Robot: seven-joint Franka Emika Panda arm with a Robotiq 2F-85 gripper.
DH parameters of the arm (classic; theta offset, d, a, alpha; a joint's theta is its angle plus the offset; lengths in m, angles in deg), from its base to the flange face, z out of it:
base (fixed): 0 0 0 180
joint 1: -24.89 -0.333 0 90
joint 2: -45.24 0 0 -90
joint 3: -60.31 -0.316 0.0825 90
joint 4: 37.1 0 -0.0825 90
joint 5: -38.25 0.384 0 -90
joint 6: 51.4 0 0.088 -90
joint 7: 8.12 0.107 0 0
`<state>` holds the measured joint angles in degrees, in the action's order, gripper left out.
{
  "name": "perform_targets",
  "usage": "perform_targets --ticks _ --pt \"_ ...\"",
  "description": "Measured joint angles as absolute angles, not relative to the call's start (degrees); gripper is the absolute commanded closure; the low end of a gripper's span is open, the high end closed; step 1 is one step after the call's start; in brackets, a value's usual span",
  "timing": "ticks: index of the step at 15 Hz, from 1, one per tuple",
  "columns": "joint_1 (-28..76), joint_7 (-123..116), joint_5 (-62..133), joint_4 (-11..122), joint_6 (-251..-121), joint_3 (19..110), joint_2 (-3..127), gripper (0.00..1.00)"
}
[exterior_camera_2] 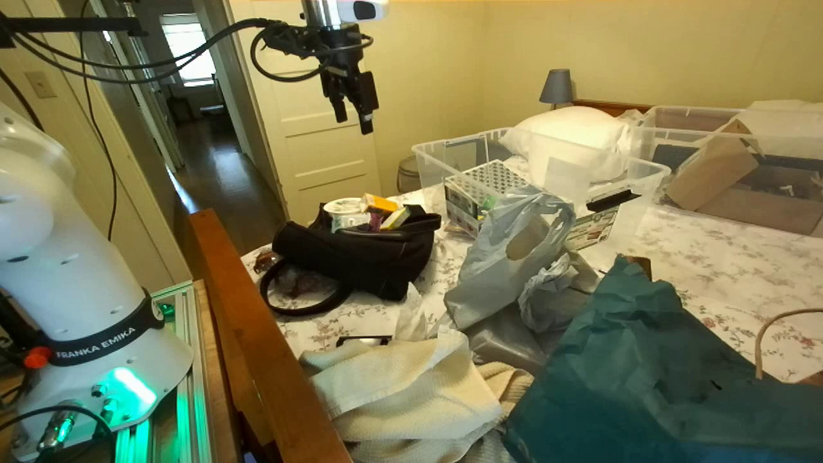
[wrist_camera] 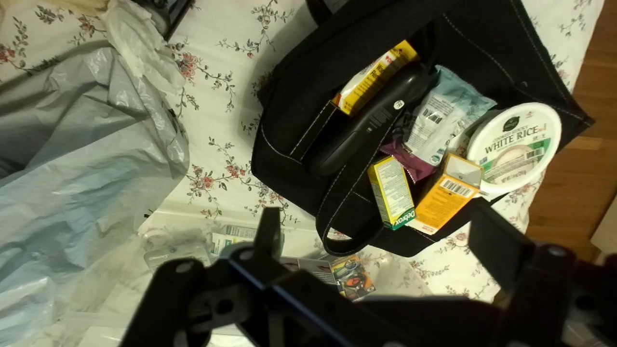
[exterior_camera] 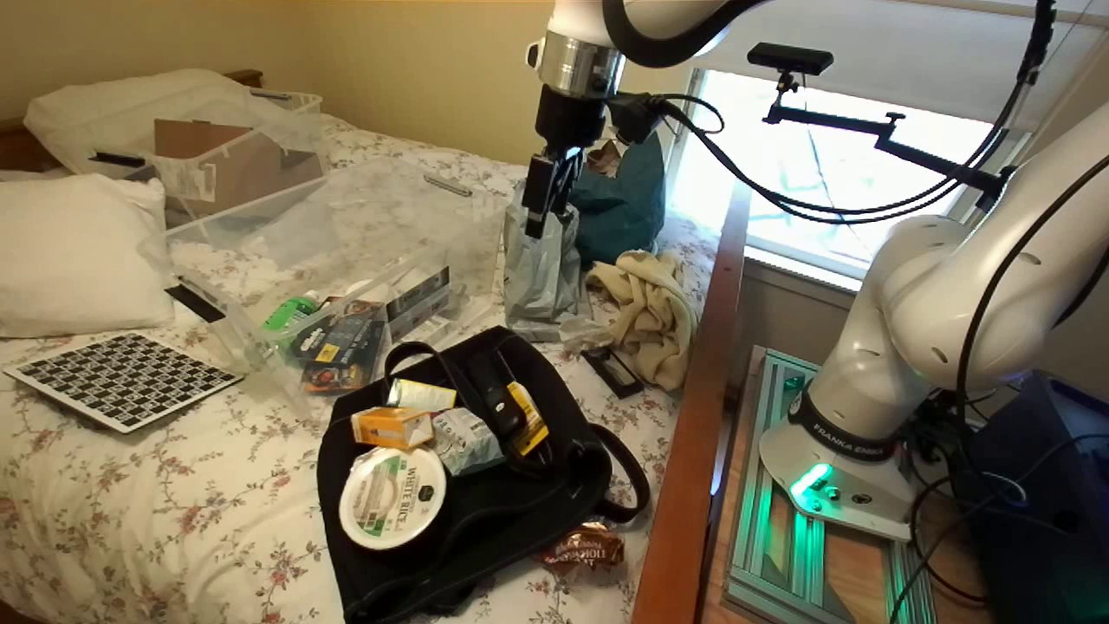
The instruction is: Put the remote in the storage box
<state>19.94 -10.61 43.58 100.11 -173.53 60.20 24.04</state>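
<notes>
Pincer (exterior_camera_2: 353,125) agape above floral bedsheet (exterior_camera: 199,520), yellow walls (exterior_camera: 433,78) and a bright window (exterior_camera: 853,173) beyond.

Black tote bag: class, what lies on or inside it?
Visible: black remote, yellow packet, bluish packet, purple wrapper, Debrox box, orange box, White Rice tub; anything beneath is covered.

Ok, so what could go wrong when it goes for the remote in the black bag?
The strap beside the remote might snag the open end effector. The yellow packet on the remote's other side could be pinched and lifted too. Tugging the black bag may shift the white rice tub near its edge.
</notes>
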Motion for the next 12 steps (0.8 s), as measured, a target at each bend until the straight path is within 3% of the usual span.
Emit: perform_targets --ticks 12 --pt "19.98 -1.79 41.31 92.23 -169.97 53.96 33.25 0.00"
